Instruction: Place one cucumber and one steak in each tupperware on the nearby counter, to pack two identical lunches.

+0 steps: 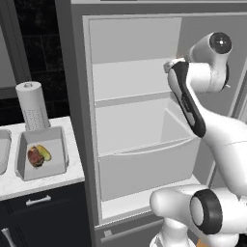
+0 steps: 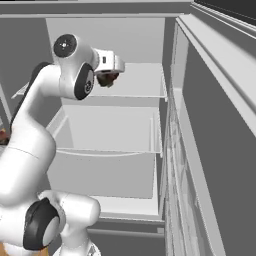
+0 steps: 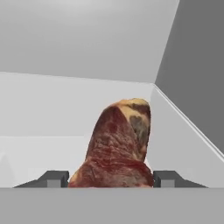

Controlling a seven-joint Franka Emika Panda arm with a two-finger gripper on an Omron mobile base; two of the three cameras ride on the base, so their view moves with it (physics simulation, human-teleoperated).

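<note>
A reddish-brown steak (image 3: 118, 144) stands between my two fingertips (image 3: 54, 178), and my gripper (image 3: 109, 179) is shut on it. The hand is inside the open fridge at the upper shelf (image 2: 135, 82), where the gripper (image 2: 107, 80) shows with the steak (image 2: 106, 78) under it. On the counter to the left stands a light grey tupperware (image 1: 57, 161) holding another steak (image 1: 34, 157) and a yellowish-green cucumber (image 1: 45, 152). A second tupperware (image 1: 4, 149) is cut off by the left edge; what lies in it is hidden.
The fridge door (image 2: 210, 150) stands open on the right. A large drawer (image 1: 144, 164) sits below the shelf. A paper towel roll (image 1: 32, 106) stands behind the tupperware. Dark cabinet drawers (image 1: 38, 205) are under the counter.
</note>
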